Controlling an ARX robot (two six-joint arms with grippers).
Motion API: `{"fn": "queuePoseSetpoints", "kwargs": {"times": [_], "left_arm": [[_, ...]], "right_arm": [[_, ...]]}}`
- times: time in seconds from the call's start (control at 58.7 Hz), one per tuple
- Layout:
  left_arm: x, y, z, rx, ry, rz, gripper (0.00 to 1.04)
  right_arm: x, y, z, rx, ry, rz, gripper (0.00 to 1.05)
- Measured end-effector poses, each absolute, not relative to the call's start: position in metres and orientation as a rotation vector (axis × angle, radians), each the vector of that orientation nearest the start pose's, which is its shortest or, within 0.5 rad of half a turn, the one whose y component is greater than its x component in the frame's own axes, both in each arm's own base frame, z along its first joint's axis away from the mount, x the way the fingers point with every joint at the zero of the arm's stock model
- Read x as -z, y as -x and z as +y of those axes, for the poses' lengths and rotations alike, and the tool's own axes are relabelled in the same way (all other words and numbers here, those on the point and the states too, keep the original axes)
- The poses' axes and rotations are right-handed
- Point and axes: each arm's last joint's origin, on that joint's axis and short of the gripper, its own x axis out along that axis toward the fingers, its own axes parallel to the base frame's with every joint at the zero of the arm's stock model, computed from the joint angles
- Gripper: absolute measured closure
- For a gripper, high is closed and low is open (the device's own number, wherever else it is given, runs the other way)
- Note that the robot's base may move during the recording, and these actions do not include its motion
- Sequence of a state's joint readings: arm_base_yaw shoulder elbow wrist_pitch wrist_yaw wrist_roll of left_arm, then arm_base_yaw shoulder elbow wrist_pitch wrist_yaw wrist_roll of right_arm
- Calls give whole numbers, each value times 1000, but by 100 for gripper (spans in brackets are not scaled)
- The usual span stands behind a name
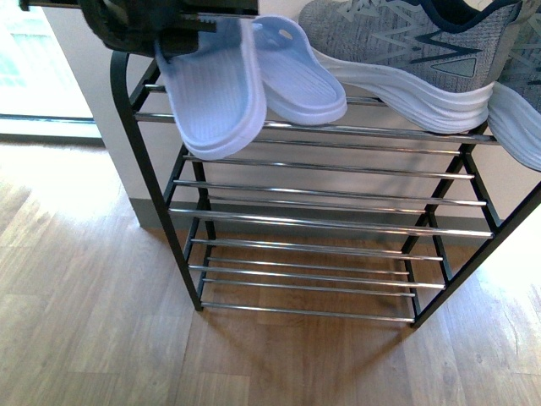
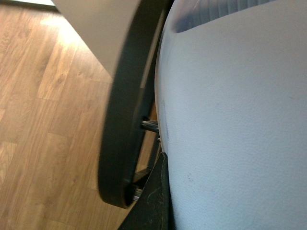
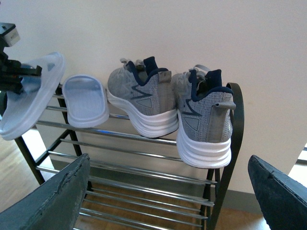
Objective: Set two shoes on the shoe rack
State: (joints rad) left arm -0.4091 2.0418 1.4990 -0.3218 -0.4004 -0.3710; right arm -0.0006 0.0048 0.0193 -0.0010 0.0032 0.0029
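Note:
My left gripper (image 1: 182,38) is shut on one light-blue slide (image 1: 211,93) at the left end of the shoe rack's (image 1: 152,169) top shelf. This slide tilts, with its lower end hanging past the front rod. In the left wrist view its pale sole (image 2: 230,120) fills the picture beside the black frame (image 2: 124,120). The other slide (image 1: 296,76) lies flat on the top shelf next to it. Two grey sneakers (image 3: 139,100) (image 3: 204,120) stand on the same shelf, further right. My right gripper (image 3: 168,201) is open in front of the rack, with nothing between its fingers.
Lower shelves of chrome rods (image 1: 313,245) are bare. A pale wall (image 3: 192,28) stands behind the rack. Wooden floor (image 1: 84,296) spreads in front and to the left.

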Motion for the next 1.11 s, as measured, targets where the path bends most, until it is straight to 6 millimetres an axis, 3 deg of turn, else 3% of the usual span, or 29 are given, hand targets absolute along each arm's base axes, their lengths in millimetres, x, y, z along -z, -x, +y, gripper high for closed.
{"fn": "queuePoseSetpoints", "kwargs": {"times": [0.17,0.409,0.699,1.108], "left_arm": [[-192,-417,-156,-158,16,794,103],[-185,-437,-163,-176,-5,810,103],[-195,-461,-171,-194,-105,772,103],[-195,-461,-176,-175,-320,752,103]], "right_arm": [[-170,-97,0,3,-3,-14,9],[-170,-97,0,4,-3,-14,9],[-170,-97,0,3,-3,-14,9],[-170,-97,0,3,-3,-14,9]]}}
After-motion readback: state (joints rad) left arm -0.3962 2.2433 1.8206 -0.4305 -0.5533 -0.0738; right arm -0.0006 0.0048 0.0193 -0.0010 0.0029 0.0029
